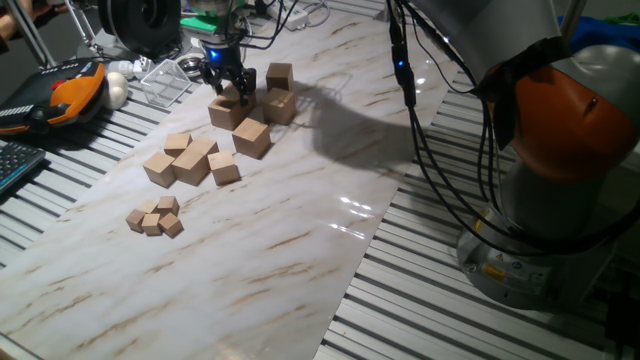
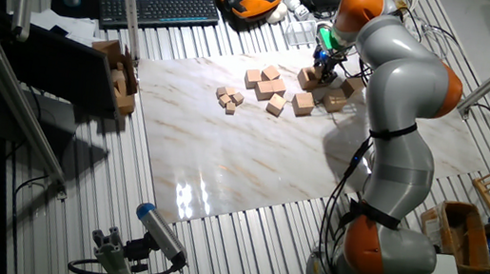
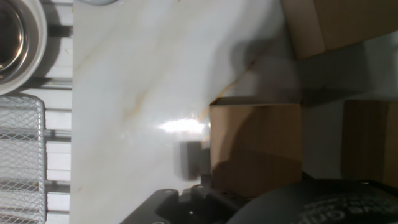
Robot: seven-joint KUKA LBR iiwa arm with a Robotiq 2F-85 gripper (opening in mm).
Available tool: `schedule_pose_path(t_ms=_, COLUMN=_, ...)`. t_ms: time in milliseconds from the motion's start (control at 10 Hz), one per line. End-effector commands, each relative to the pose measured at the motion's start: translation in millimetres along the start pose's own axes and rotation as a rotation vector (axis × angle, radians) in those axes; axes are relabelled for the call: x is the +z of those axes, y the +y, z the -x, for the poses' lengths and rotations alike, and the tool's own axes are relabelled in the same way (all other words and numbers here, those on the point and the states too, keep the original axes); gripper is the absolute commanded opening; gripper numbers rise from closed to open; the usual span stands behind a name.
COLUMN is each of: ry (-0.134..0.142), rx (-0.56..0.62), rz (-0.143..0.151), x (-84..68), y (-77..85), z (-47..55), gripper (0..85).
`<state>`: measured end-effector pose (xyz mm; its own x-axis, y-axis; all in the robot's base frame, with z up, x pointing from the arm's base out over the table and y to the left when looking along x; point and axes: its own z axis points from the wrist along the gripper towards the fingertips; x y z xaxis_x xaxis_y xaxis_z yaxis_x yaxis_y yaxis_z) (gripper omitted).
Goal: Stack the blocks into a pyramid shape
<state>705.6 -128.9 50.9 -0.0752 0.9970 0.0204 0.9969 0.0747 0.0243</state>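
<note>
I have the gripper (image 1: 226, 82) low on a large block (image 1: 229, 110), jaw state indiscernible; judged pick phase, next needs the grip confirmed before lifting.

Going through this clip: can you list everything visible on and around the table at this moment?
large blocks: at least four, light tan, far end of the marble board, loosely grouped, one under the gripper
medium wooden cubes: about four, light tan, cluster near the board's middle
tiny wooden cubes: about five, light tan, small cluster nearer the camera
marble board: one, white with tan veins, on the slatted table
teach pendant: one, orange and black, off the board's far left corner
keyboard: one, black, beyond the board
wire basket: one, metal, beside the board
arm: one, grey with orange joints
gripper: one, black, low on a large block; its closure is unclear
</note>
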Motion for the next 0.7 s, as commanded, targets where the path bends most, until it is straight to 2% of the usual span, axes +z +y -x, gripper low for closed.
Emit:
schedule_pose_path(t_ms=0, ry=-0.002, rx=0.000, rz=0.000, x=-0.6, y=0.1, z=0.2, gripper=0.0)
schedule_pose_path(t_ms=600, ry=-0.012, rx=-0.008, rz=0.009, x=-4.6, y=-0.3, z=-0.2, gripper=0.0)
